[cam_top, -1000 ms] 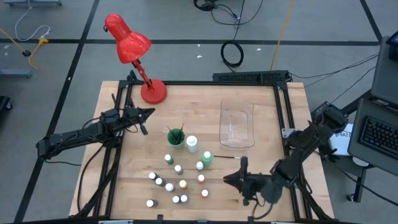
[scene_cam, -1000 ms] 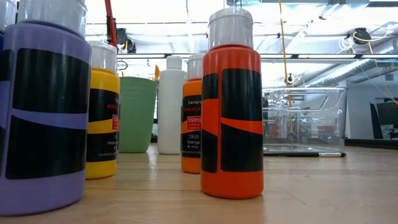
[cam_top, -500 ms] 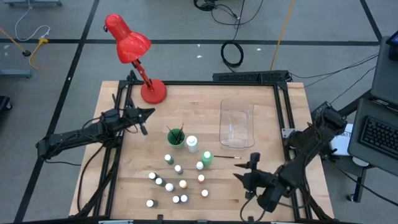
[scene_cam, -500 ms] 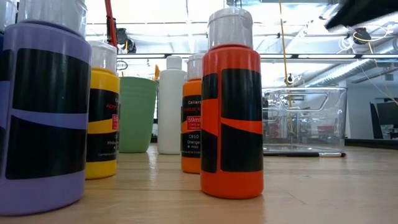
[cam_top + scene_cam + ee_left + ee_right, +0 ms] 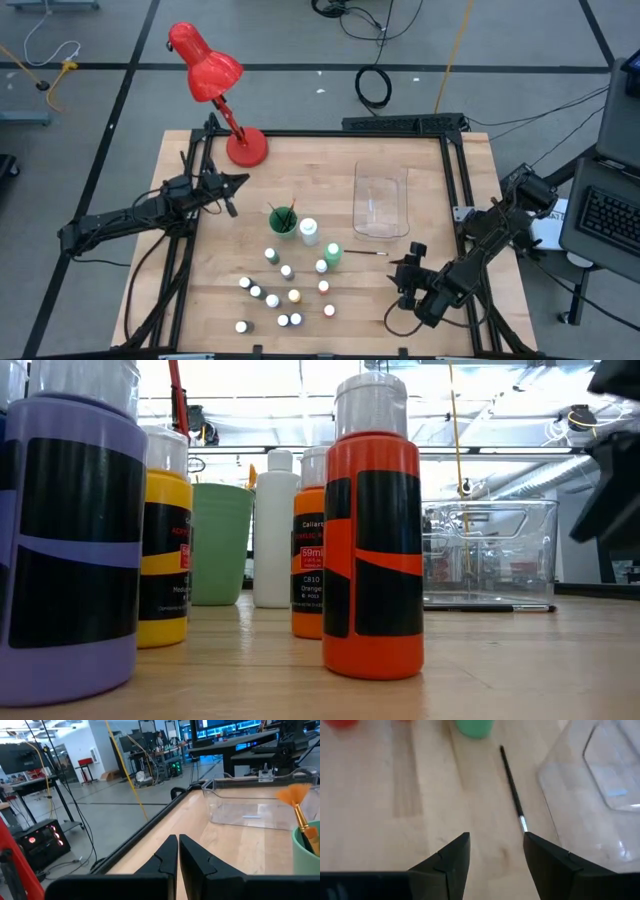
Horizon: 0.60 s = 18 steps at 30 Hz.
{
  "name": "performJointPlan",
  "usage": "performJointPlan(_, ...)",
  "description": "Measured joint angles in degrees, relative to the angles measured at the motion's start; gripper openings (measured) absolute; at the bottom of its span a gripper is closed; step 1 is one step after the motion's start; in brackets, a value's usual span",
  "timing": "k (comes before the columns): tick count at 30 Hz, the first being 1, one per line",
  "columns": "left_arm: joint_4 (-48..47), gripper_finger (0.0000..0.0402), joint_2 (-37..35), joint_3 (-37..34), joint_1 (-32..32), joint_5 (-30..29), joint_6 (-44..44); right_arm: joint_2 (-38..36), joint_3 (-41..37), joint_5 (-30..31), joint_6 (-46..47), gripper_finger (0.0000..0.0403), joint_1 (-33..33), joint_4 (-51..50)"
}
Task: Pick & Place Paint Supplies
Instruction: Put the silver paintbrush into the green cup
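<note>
Overhead, right end effector (image 5: 412,262) open above paintbrush (image 5: 512,790), left end effector (image 5: 178,851) closed, orange bristles at green cup.

A robotics lab. Around the framed wooden table (image 5: 320,200), cables cross the grey concrete floor (image 5: 300,40). Beyond it stand equipment racks (image 5: 150,755) and monitors.

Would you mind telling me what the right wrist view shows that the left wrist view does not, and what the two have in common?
Only the right wrist view shows the loose paintbrush lying flat on the table beside the tray, with the open right end effector above and just short of it.

Only the left wrist view shows the shut left end effector, an orange fan brush standing in the green cup, and the room beyond.

Both show the clear plastic tray and the wooden tabletop.
</note>
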Motion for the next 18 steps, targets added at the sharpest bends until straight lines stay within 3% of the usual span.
performJointPlan(18, 1.26, 0.0021, 0.0, 0.0, 0.0, 0.02, 1.12, 0.0, -10.85, -1.64, -6.92, 0.018, -6.1, 13.77)
